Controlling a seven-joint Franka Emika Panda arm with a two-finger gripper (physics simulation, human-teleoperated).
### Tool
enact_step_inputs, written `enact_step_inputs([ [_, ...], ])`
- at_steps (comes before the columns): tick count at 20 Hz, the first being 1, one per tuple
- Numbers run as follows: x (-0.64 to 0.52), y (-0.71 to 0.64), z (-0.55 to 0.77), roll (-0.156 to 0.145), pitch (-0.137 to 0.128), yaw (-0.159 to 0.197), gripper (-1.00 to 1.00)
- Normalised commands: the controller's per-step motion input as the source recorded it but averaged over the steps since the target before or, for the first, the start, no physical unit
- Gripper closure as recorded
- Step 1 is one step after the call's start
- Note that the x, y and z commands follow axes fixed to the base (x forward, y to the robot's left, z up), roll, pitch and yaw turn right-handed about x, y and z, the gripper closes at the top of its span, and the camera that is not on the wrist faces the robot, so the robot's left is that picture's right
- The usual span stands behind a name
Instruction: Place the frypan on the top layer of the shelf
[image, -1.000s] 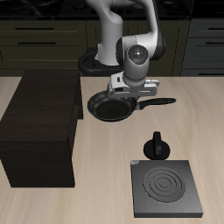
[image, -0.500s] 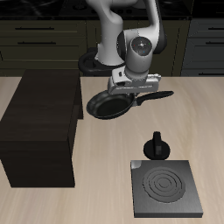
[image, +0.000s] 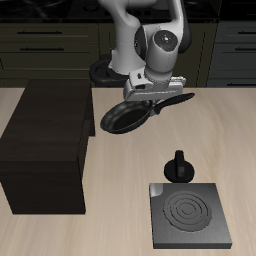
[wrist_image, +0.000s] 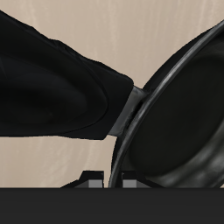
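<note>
The frypan (image: 124, 117) is a round black shallow pan with a long black handle (image: 172, 101). It hangs tilted in the air above the table, beside the shelf. My gripper (image: 150, 94) is shut on the pan's rim close to the handle. The wrist view shows the handle (wrist_image: 52, 87) and the pan's glossy inside (wrist_image: 188, 118) very close. The shelf (image: 48, 140) is a large dark boxy cabinet with a flat top, standing beside the pan toward the table's side edge. The pan's rim is below the shelf's top, not over it.
A small black knobbed pot-like item (image: 179, 167) stands nearer the front. A flat dark stove plate with rings (image: 187, 214) lies at the front edge. The robot's base (image: 108, 72) is at the back. Dark kitchen cabinets run behind the table.
The gripper has lifted the frypan off the table and upward. The pan now tilts, rim lower than handle, and sits a little closer to the shelf.
</note>
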Motion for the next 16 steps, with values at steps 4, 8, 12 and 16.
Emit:
enact_step_inputs([
  [4, 0.02, -0.05, 0.14, -0.011, -0.021, 0.02, 1.0],
  [8, -0.02, 0.01, 0.19, -0.015, -0.041, 0.046, 1.0],
  [12, 0.0, 0.01, 0.23, -0.017, -0.046, 0.028, 1.0],
  [16, 0.03, -0.03, 0.24, -0.028, -0.037, 0.015, 1.0],
])
